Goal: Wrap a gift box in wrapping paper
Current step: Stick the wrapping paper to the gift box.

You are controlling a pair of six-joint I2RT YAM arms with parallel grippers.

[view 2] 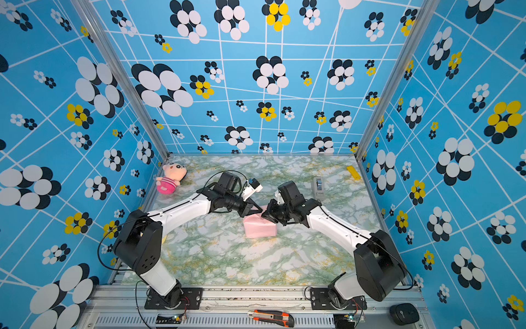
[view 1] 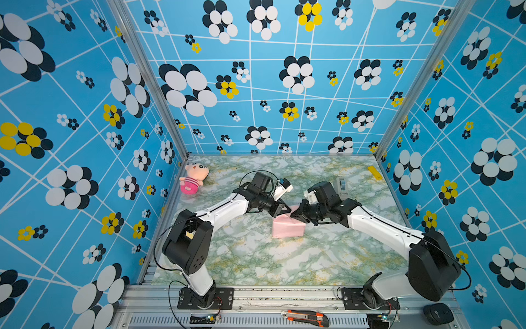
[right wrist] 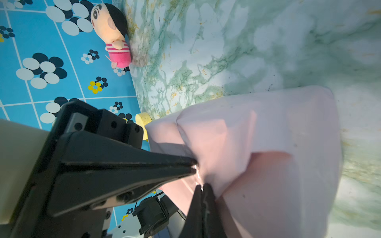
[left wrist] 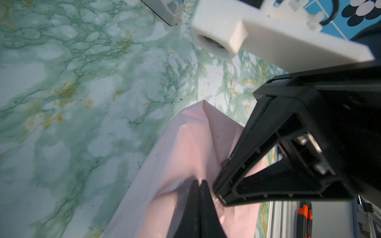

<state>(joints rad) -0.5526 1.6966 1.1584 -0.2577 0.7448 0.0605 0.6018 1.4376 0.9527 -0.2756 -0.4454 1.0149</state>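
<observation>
No readable text, no labels — none.

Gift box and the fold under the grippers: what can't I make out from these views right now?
- Gift box: unseen in every view; the pink wrapping paper covers it.
- Paper's far folds, in both top views: hidden behind the left gripper and right gripper.
- Tape dispenser: cut off by the left wrist view's edge.

The near half of the table [view 1: 256, 262] is left open. The middle is blocked by the wrapping paper [view 1: 287, 230], left arm [view 1: 225, 209] and right arm [view 1: 378, 225]; a plush doll [view 1: 193, 178] is set far left.
</observation>
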